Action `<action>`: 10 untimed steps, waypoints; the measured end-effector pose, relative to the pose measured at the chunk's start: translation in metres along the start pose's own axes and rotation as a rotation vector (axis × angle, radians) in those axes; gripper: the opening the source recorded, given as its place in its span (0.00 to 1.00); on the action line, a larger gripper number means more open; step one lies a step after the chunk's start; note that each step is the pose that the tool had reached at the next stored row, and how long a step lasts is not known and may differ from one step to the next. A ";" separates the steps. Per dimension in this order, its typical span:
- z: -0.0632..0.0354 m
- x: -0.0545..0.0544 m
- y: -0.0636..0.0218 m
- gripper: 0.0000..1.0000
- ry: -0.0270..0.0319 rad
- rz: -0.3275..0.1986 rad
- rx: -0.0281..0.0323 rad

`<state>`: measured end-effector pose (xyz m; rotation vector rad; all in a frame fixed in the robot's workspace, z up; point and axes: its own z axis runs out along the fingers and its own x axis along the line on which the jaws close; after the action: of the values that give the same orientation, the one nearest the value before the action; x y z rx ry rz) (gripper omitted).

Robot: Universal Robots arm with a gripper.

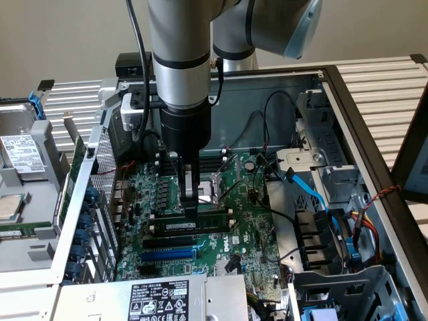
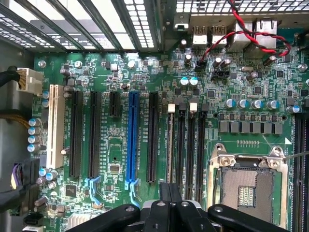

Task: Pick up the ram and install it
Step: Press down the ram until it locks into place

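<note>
My tool [image 1: 190,208] is low over the motherboard [image 1: 247,231], its tip right at the ram [image 1: 200,225]. The ram lies lengthwise along the memory slots beside the empty CPU socket [image 1: 217,184], on the side toward the blue slot [image 1: 170,254]. It looks down in its slot or very nearly so; I cannot tell whether it is fully seated or whether the end latches have closed.

In the wrist view, the tool [image 2: 169,193] has its fingers drawn close together, pressed end-on at a thin upright strip [image 2: 170,145] in the memory slot nearest the blue slot [image 2: 246,188]. I judge this strip to be the ram's edge.

Status: pick-up done, insertion underway or just finishing. Seating unconfirmed.
</note>
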<state>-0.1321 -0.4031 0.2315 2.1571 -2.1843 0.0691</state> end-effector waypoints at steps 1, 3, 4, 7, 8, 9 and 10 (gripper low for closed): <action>0.0008 0.000 0.0000 0.11 0.0000 0.000 0.0000; 0.0017 0.000 0.0000 0.11 0.0005 0.000 -0.0003; 0.0019 0.000 0.0000 0.11 0.0006 0.000 -0.0004; 0.0023 0.000 0.0000 0.11 0.0002 0.000 -0.0002; 0.0024 0.000 0.0000 0.11 0.0000 0.000 -0.0001; 0.0025 0.000 0.0000 0.11 0.0000 0.000 0.0000; 0.0025 0.000 0.0000 0.11 0.0000 0.000 0.0000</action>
<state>-0.1322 -0.4035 0.2290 2.1569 -2.1845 0.0691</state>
